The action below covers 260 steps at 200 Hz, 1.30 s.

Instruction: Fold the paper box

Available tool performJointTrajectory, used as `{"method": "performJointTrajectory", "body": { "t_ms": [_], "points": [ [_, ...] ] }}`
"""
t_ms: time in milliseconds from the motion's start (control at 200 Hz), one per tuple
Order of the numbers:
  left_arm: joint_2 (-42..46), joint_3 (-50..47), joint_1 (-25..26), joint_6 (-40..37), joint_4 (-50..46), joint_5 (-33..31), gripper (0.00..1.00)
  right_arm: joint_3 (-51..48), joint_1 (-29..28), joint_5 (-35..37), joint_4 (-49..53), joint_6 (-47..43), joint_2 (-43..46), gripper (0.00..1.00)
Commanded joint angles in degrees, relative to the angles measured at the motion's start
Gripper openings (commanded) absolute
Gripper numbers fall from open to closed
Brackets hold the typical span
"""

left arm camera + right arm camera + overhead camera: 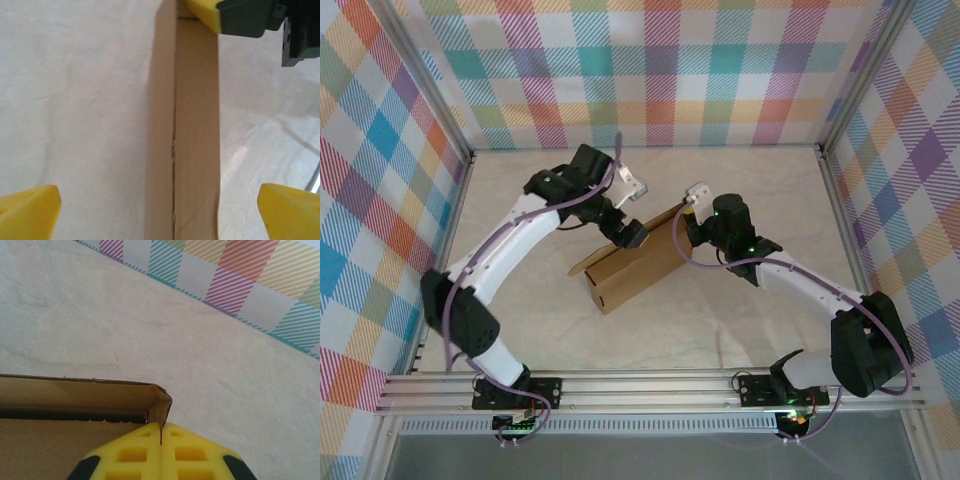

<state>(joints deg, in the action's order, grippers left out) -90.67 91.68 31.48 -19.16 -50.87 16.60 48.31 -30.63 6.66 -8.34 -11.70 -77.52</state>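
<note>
Beneath the left claw (160, 212) lies the paper box (635, 265) on the pale table (750, 300). One narrow brown cardboard edge runs straight away from the claw, midway between its fingers. Left claw is spread wide, yellow fingertips (30, 212) well clear of the cardboard on either side. At the far end of that edge sits the right claw (161, 432), fingers pressed together, pinching the box's corner wall. Box interior lies just beside and below it.
</note>
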Motion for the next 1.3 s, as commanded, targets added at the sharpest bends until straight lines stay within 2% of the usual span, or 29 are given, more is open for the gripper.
{"method": "performJointTrajectory", "body": {
  "t_ms": [0, 75, 185, 235, 375, 520, 620, 765, 880, 910, 990, 1035, 1105, 1215, 1295],
  "points": [
    [8.5, -4.8, 0.3, 12.9, 5.0, -12.2, 1.0, -2.0, -0.6, 0.8, 8.0, -0.9, -1.0, 0.0],
    [13.5, -7.6, 0.4, 18.9, 3.6, -19.1, 1.0, -1.9, -0.6, 1.2, 7.8, -0.6, -0.7, 0.0],
    [19.6, -12.3, 0.4, 20.8, -1.5, -23.6, 1.0, -1.8, -0.6, 1.5, 8.2, -0.7, -0.7, 0.0],
    [21.1, -13.9, 0.4, 21.7, -4.6, -24.3, 0.96, -1.7, -0.5, 1.4, 8.3, -0.8, -0.7, 0.0],
    [22.3, -16.9, 0.8, 22.4, -10.6, -21.5, 0.8, -1.6, -0.5, 1.1, 8.6, -0.9, -0.7, 0.0],
    [19.8, -16.9, 2.2, 21.4, -14.2, -26.4, 0.63, -1.6, -0.6, 0.1, 9.1, -1.0, -0.4, 0.0],
    [17.6, -15.8, 2.3, 20.5, -15.2, -25.9, 0.47, -1.8, -0.6, 0.0, 9.5, -1.0, -0.1, 0.0],
    [14.6, -14.8, 2.4, 19.5, -16.6, -22.8, 0.36, -2.0, -0.6, 0.6, 9.8, -0.9, 0.5, 0.0],
    [13.5, -14.6, 2.4, 18.8, -17.4, -21.3, 0.39, -1.9, -0.6, 0.6, 10.0, -0.8, 0.6, 0.0],
    [13.6, -14.6, 2.5, 18.7, -17.5, -20.8, 0.44, -1.8, -0.6, 0.6, 10.2, -0.8, 0.6, 0.0],
    [14.3, -14.3, 2.5, 18.2, -17.4, -19.7, 0.67, -1.8, -0.6, 0.6, 10.3, -0.8, 0.5, 0.0],
    [15.0, -13.9, 2.5, 18.0, -17.3, -19.7, 0.73, -1.7, -0.6, 0.6, 10.2, -0.7, 0.5, 0.0],
    [15.8, -13.2, 2.5, 17.8, -17.1, -20.6, 0.77, -1.7, -0.6, 0.6, 10.1, -0.7, 0.4, 0.0],
    [16.7, -12.3, 2.5, 17.3, -17.4, -20.6, 0.79, -1.4, -0.6, 0.6, 10.2, -0.7, 0.3, 0.0],
    [17.7, -11.8, 2.5, 17.3, -17.0, -20.4, 0.89, -1.1, -0.6, 0.7, 10.5, -0.4, 0.5, 0.0]
  ]
}}
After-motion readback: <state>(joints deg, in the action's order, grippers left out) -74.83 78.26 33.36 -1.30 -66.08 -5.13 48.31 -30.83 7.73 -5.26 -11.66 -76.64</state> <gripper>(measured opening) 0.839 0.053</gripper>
